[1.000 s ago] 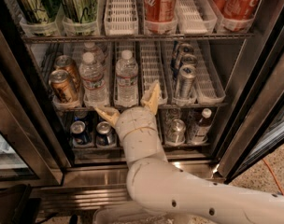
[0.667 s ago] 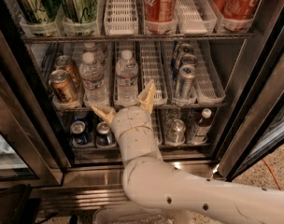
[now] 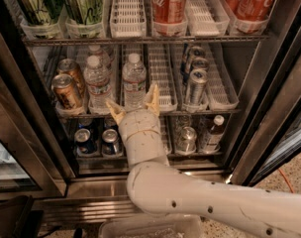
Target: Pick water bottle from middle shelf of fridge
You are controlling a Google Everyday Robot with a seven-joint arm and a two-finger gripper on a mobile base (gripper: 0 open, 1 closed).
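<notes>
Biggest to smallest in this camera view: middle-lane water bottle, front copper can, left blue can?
1. water bottle, behind the open gripper.
2. copper can.
3. blue can, viewed from above, so unsure.

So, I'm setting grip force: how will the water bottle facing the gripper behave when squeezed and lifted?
The water bottle has clear ribbed walls that look thin, so it probably gives under a hard squeeze. Tall and narrow, upright on the middle shelf, it may tip if nudged near the cap. The gripper, open just before it, likely meets smooth, slippery plastic.
</notes>
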